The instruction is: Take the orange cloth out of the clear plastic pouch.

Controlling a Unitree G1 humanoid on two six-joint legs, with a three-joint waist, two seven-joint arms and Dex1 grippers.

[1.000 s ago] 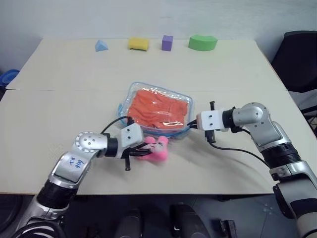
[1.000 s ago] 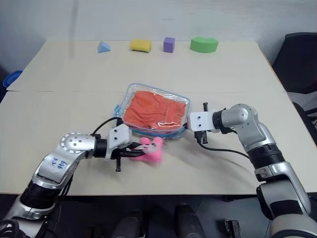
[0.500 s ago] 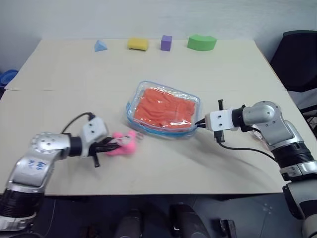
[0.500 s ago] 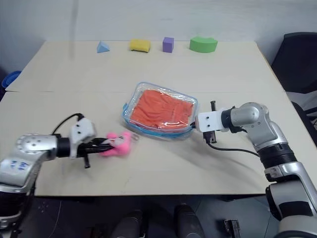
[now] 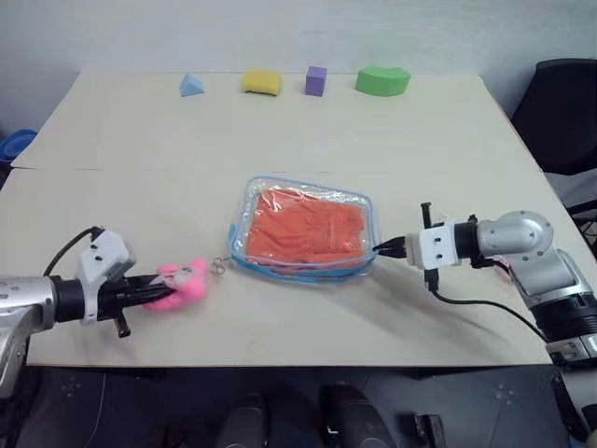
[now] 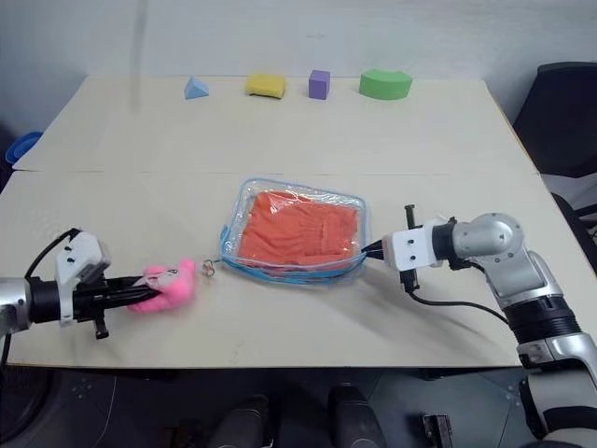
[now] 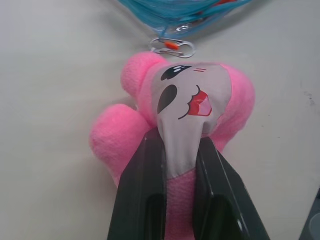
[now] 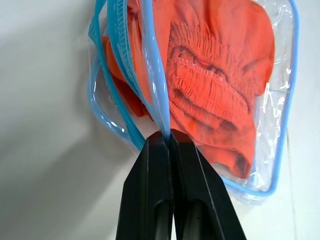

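The clear plastic pouch (image 5: 303, 229) with light blue edging lies flat on the table's middle, and the orange cloth (image 5: 308, 231) sits folded inside it. My right gripper (image 5: 381, 249) is shut on the pouch's blue edge at its right corner (image 8: 161, 125). A pink plush charm (image 5: 180, 283) lies left of the pouch, joined to it by a small metal clip (image 7: 172, 46). My left gripper (image 5: 154, 291) is shut on the charm, its fingers (image 7: 145, 190) clamped on either side of the plush face.
Along the far edge of the beige table (image 5: 298, 131) stand a blue cone (image 5: 191, 86), a yellow block (image 5: 260, 82), a purple cube (image 5: 315, 80) and a green block (image 5: 382, 80). A black chair (image 5: 564, 103) stands at the right.
My left gripper has pulled the pink charm far to the left, away from the pouch. The right gripper drew back to the right with the pouch's edge, and the pouch has turned and stretched flatter.
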